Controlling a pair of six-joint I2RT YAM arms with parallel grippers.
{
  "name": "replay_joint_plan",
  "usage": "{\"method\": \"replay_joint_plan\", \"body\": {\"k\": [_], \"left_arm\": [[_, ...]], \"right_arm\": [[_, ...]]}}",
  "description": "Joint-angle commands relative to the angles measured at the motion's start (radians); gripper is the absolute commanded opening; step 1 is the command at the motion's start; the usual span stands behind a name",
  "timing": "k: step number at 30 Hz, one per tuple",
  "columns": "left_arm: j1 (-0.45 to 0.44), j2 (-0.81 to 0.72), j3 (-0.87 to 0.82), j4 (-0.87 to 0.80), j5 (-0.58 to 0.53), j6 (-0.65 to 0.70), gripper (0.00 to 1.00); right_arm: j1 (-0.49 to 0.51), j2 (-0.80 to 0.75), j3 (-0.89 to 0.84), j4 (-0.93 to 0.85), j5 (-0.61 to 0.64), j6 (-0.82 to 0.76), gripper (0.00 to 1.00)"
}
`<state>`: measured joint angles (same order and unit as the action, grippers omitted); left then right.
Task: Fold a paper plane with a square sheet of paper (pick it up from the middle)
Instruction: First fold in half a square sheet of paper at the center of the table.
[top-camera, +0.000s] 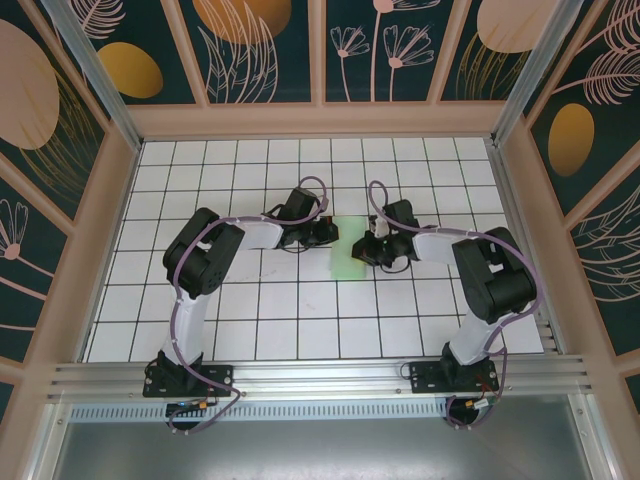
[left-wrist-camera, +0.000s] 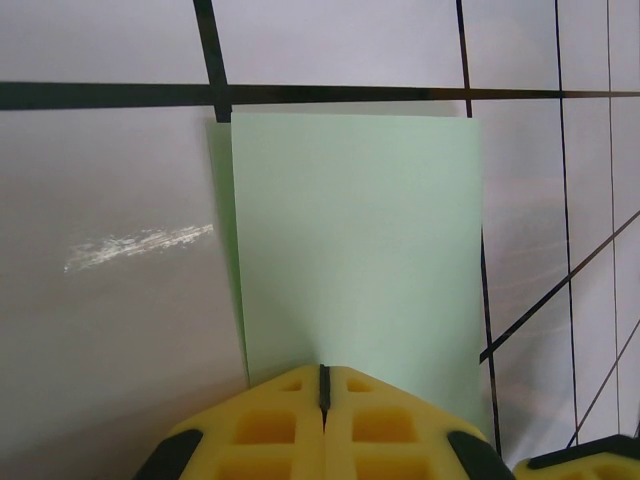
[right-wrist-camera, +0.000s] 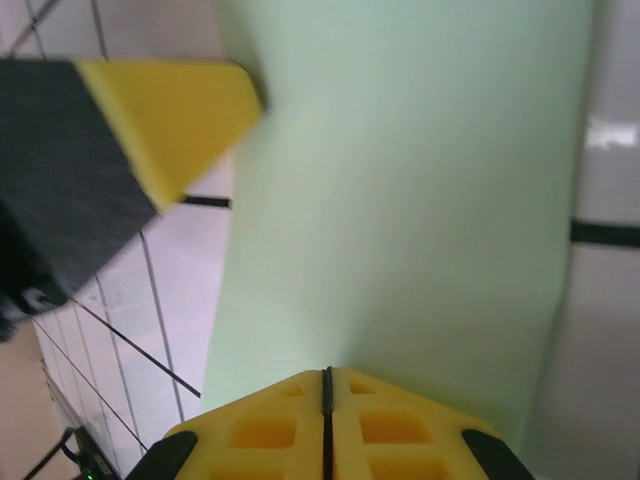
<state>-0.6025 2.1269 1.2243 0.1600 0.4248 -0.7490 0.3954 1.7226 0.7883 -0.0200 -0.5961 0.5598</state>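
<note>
The square sheet of paper (top-camera: 346, 252) lies on the white grid table as a pale mint-green rectangle, doubled over. In the left wrist view the sheet of paper (left-wrist-camera: 355, 240) shows a lower layer peeking out along its left side. My left gripper (left-wrist-camera: 324, 368) is shut, its yellow tips resting on the paper's near edge. My right gripper (right-wrist-camera: 327, 370) is shut too, tips against the opposite edge of the paper (right-wrist-camera: 400, 200). From above, the left gripper (top-camera: 328, 233) and right gripper (top-camera: 366, 248) face each other across the sheet. Whether either pinches a layer is hidden.
White tiles with black grid lines (top-camera: 300, 300) spread around the paper. Wooden walls (top-camera: 110, 200) enclose the table, and a metal rail (top-camera: 320, 378) runs along the near edge by the arm bases. The left gripper's finger (right-wrist-camera: 160, 120) shows in the right wrist view.
</note>
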Motion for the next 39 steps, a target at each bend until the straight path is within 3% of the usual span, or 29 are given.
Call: {"method": "replay_joint_plan", "body": {"k": [1, 17, 26, 34, 39], "left_arm": [[0.026, 0.069, -0.071, -0.203, -0.176, 0.003, 0.0], [0.025, 0.082, -0.062, -0.208, -0.189, 0.006, 0.0], [0.025, 0.076, -0.027, -0.217, -0.176, 0.028, 0.0], [0.025, 0.079, 0.001, -0.238, -0.176, 0.036, 0.0], [0.025, 0.079, 0.004, -0.241, -0.177, 0.031, 0.0]], "right_arm": [[0.003, 0.001, -0.051, -0.016, -0.003, -0.021, 0.1], [0.002, -0.122, -0.23, -0.038, 0.013, 0.025, 0.1], [0.002, -0.284, -0.131, 0.047, 0.128, 0.063, 0.12], [0.002, -0.053, -0.021, 0.141, 0.09, 0.055, 0.11], [0.003, 0.005, -0.019, 0.14, 0.064, 0.045, 0.11]]}}
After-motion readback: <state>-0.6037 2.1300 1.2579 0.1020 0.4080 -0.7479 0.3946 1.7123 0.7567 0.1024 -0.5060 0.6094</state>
